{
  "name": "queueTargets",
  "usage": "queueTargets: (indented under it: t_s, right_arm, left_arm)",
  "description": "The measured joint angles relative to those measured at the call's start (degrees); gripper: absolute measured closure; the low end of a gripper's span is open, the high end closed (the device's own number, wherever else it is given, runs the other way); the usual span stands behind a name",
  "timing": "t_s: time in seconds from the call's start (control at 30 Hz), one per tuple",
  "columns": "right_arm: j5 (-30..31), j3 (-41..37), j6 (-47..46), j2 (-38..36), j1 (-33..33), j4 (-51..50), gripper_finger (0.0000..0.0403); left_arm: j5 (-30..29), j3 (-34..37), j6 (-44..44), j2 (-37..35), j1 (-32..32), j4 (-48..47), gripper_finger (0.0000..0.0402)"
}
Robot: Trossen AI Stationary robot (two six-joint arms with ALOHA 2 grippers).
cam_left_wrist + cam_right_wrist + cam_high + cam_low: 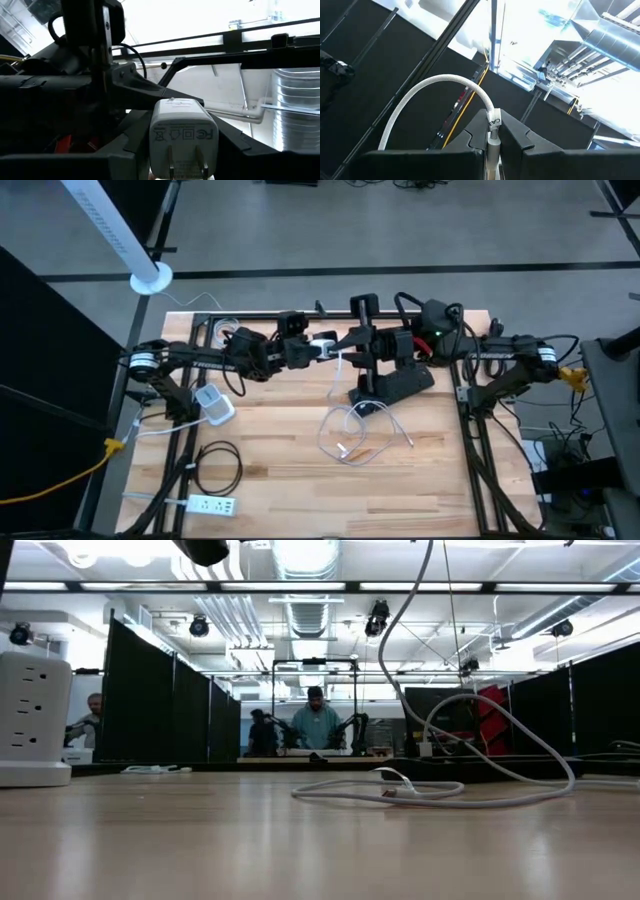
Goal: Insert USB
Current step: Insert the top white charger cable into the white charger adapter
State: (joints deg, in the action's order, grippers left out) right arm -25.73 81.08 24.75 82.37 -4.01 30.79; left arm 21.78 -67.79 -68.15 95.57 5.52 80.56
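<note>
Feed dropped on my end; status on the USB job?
Left gripper holds charger, raised. Right gripper shut on cable. Mated; nothing visibly blocking.

charger (181, 142): base cut off by edge | cable (445, 95): plug end hidden, in the charger

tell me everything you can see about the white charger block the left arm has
The white charger block is a small rounded wall adapter of glossy plastic. Its face carries grey certification marks and two flat metal prongs, which point toward the wrist camera. The left gripper is closed around it, holding it in the air above the table's far side, close to the right gripper, which pinches the white cable.
</note>
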Motion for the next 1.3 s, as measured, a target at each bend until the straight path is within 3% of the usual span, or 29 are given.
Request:
queueTargets:
  t_s: [0.8, 1.07, 1.3]
  right_arm:
    - [-1.15, -0.05, -1.46, -0.07, -0.31, 2.03, 0.0389]
    - [0.73, -0.35, -5.96, -5.77, 0.28, -20.88, 0.0389]
    - [4.65, -3.78, -18.73, -6.74, 0.63, -45.57, 0.0389]
  left_arm:
    - [2.22, 0.09, 1.18, -0.03, 0.75, 0.95, 0.0274]
    - [5.73, 6.05, 7.14, -9.50, 4.38, 2.45, 0.0274]
    - [5.43, 18.28, 14.70, -24.25, 7.69, -7.78, 0.0274]
